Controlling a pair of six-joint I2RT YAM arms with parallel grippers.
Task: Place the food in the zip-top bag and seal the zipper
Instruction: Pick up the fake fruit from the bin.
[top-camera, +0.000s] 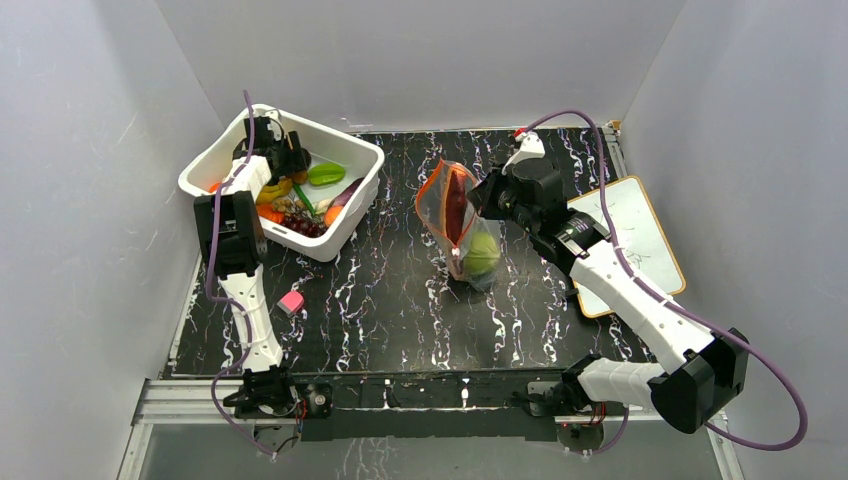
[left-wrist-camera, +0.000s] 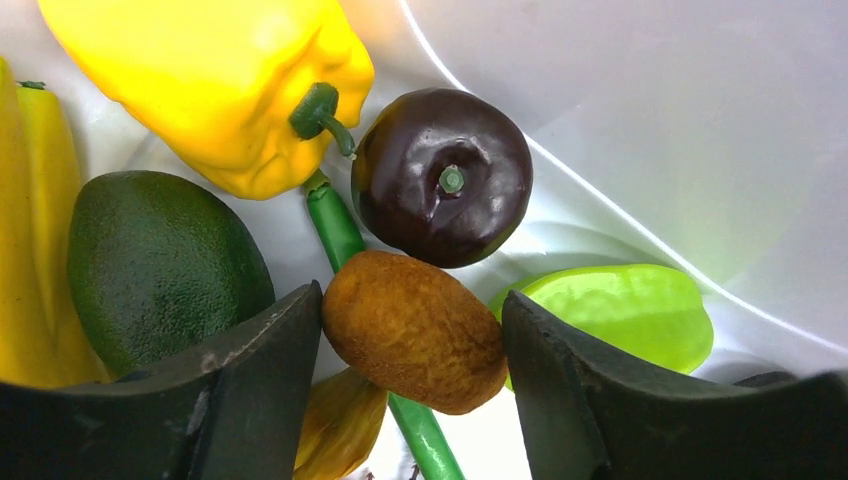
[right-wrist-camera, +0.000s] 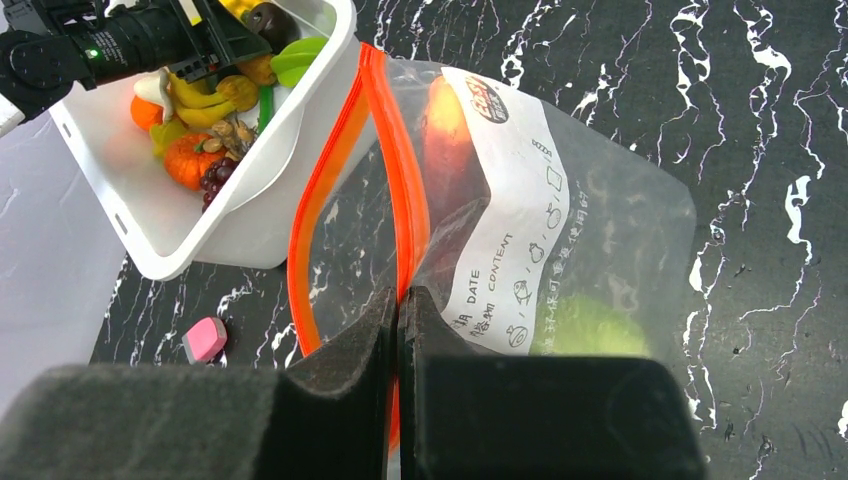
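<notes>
Food lies mostly in the white bin (top-camera: 362, 160) at the far left, where the left gripper (left-wrist-camera: 410, 310) hangs with its jaws apart on either side of a brown kiwi-like piece (left-wrist-camera: 415, 345). Both fingers sit just beside it, but no firm squeeze shows. A dark plum (left-wrist-camera: 443, 175) lies just beyond it, touching. These toys look like light, hard, glossy plastic, so a rounded one could squirt out of a pinch; across the kiwi's short middle seems the safest hold. Right of the bin, mid-table, the zip-top bag (top-camera: 440, 210) stands upright with its mouth gaping toward the bin. The right gripper (right-wrist-camera: 400, 310) is clamped on its orange zipper (right-wrist-camera: 395, 170). The film looks thin and floppy, and a green cabbage (top-camera: 482, 252) sits inside.
</notes>
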